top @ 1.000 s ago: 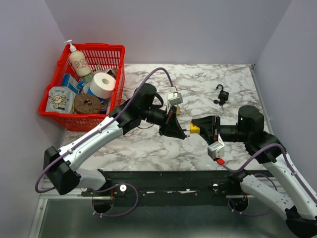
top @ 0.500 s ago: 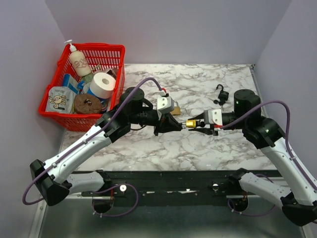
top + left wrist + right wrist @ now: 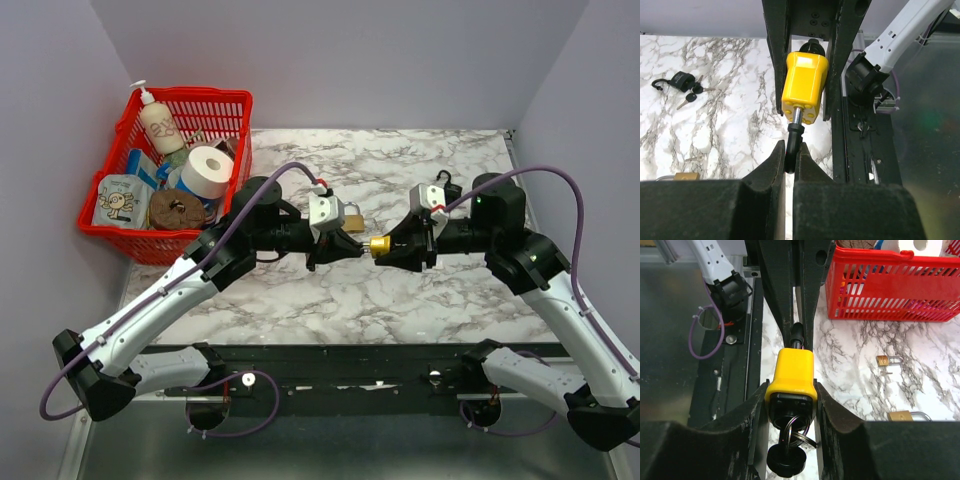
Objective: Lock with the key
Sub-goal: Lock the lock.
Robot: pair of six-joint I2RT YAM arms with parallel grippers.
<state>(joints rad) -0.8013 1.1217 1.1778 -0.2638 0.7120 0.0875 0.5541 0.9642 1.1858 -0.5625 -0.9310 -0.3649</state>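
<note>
**Two-handed locking, carried out above the table (image 3: pixel 300 292).** The right gripper (image 3: pixel 397 250), jaws about half open, clamps the yellow padlock (image 3: pixel 381 245) by its flat sides. The left gripper (image 3: pixel 351 250), nearly closed, pinches the black head of the key (image 3: pixel 794 132). The key's metal shaft sits in the padlock's keyway.

Turn the padlock about the key's shaft mostly by rolling your right wrist, with your left wrist turning less. Hold the key with your left gripper and keep the two in one line, so the shaft neither bends nor slips from the pinch. Whether the shackle is seated cannot be told. A spare key (image 3: pixel 786 461) hangs on a ring at the padlock's shackle end.

Far left of the padlock, a red basket (image 3: pixel 190 92) holds a pump bottle (image 3: pixel 160 126), a white roll (image 3: pixel 207 172), a brown disc (image 3: pixel 176 210) and printed pouches. You need none of these.
</note>
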